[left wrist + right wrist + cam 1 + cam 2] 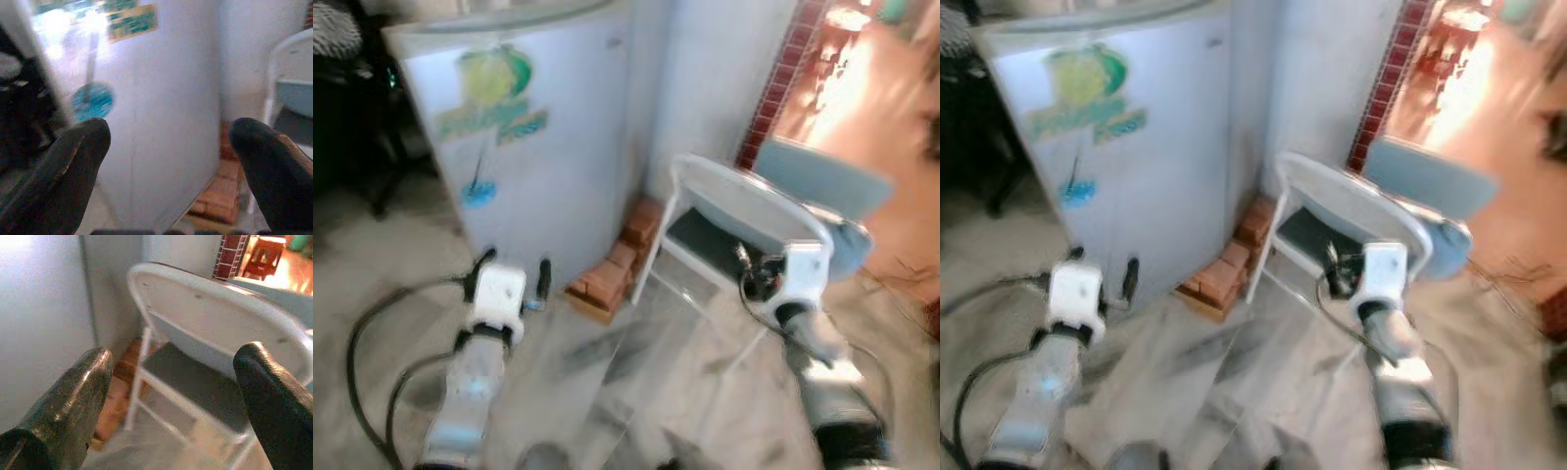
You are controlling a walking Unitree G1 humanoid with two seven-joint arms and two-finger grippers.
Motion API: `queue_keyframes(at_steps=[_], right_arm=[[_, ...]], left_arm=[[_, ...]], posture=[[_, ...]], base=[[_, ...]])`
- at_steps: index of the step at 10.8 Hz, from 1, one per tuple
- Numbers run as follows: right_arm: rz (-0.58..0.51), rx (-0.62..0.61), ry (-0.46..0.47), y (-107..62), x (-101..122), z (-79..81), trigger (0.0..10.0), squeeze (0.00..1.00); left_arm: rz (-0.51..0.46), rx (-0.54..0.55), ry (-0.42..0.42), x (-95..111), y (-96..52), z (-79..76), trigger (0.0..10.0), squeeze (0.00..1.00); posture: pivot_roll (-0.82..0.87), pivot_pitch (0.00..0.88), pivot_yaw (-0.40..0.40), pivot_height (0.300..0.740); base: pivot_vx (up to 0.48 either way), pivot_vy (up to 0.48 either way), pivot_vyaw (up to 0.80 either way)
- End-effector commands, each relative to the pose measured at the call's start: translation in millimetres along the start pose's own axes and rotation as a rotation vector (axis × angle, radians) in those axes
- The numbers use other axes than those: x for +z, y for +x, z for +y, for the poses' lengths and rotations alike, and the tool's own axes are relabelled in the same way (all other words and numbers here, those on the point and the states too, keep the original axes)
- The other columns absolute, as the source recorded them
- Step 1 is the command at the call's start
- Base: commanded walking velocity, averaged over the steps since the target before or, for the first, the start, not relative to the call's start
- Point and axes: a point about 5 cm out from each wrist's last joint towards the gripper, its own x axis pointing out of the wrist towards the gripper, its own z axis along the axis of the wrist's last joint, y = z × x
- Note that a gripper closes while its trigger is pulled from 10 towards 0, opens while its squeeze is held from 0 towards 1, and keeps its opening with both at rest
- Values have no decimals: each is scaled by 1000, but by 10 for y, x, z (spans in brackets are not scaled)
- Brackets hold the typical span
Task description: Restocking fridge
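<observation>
One white fridge (543, 147) stands shut on the floor, one stack of bricks (612, 269) at its lower right corner beside one white chair (744, 211). Two grippers, left gripper (514, 279) and right gripper (176, 396), hover before them, fingers spread apart and empty.

A white plastic chair (744, 211) is standing just to the right of the appliance, its back turned toward the camera, with something pale blue (822, 181) lying behind it. A short stack of reddish bricks (612, 269) is sitting on the floor between the chair and the white cabinet. A red brick pillar (783, 73) is rising beside the pale wall (720, 78). Black cables (372, 323) are looping beside the robot arm at the left.
</observation>
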Motion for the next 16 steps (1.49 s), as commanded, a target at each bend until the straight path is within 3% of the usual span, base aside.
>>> queue_keyframes(at_steps=[1,3,8,10,13,16], right_arm=[[-46,-55,-6,-35,38,-46,10000,0],[-31,-172,47,-151,-129,-115,10000,0],[-46,-155,51,-80,-91,-102,10000,0],[-22,-110,45,-109,-161,15,10000,0],[-11,-118,47,-154,-197,-12,10000,0],[-14,-124,44,-172,-185,-55,10000,0]], left_arm=[[-21,14,-8,58,24,9,10000,0],[-26,68,-15,67,68,125,10000,0],[-28,36,-3,70,121,137,10000,0],[-25,18,-19,56,89,108,10000,0],[8,12,-38,-12,23,53,10000,0],[-2,13,-50,15,58,54,10000,0]], posture=[[172,15,-80,740],[160,7,-64,740],[159,23,-58,740],[160,36,-62,740],[156,42,-70,740],[145,39,-75,740]], base=[[0,480,0],[0,480,0],[0,480,0],[0,480,-800],[0,480,-800],[0,480,-148]])
